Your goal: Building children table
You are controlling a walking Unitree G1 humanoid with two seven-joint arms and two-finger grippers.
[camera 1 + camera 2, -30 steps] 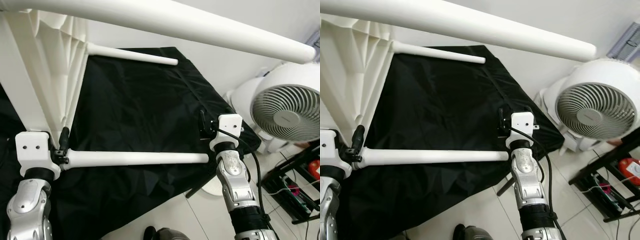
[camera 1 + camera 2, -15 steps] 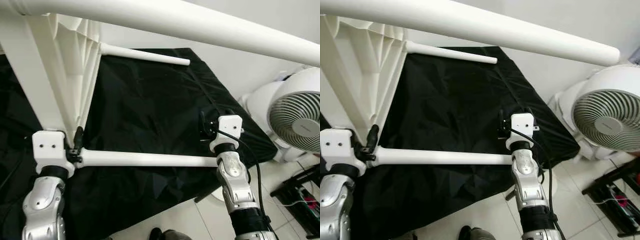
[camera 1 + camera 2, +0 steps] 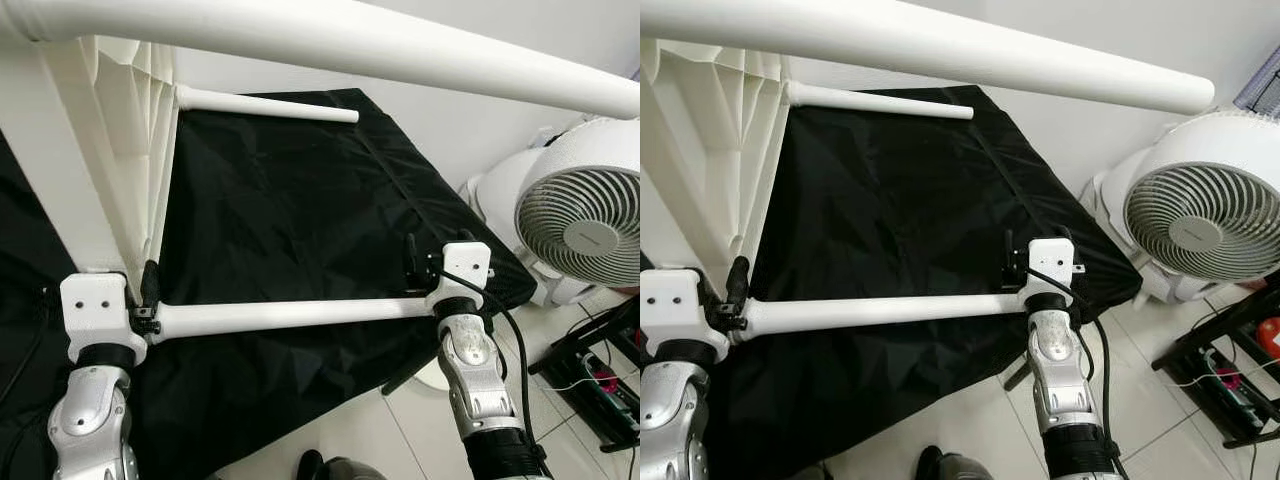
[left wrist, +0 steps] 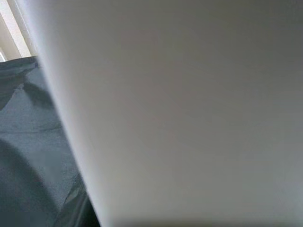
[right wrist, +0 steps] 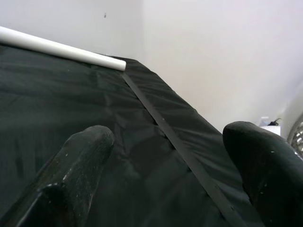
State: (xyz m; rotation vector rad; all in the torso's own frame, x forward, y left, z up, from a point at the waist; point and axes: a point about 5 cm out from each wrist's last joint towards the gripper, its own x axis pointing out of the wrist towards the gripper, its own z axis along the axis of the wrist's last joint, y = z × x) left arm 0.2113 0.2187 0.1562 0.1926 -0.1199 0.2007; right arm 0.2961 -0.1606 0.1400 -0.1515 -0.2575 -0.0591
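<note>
While left gripper (image 3: 150, 290) clasps table top's edge, right gripper (image 5: 170, 156) agape

White table legs: one (image 3: 290, 316) plain matte, another (image 3: 265, 104) farther off the same white, a third (image 3: 400, 50) overhead also white. Ribbed table underside (image 3: 110, 150) cream-white with shadowed ridges. Black cloth (image 3: 290, 210) under them, creased, slight sheen, with a darker strap line across it. Fan (image 3: 580, 225) white with a grey radial grille. Floor tiles (image 3: 400, 430) pale grey-white. Arms silver; wrist blocks white; right end effector (image 5: 173, 170) fingers black.
</note>
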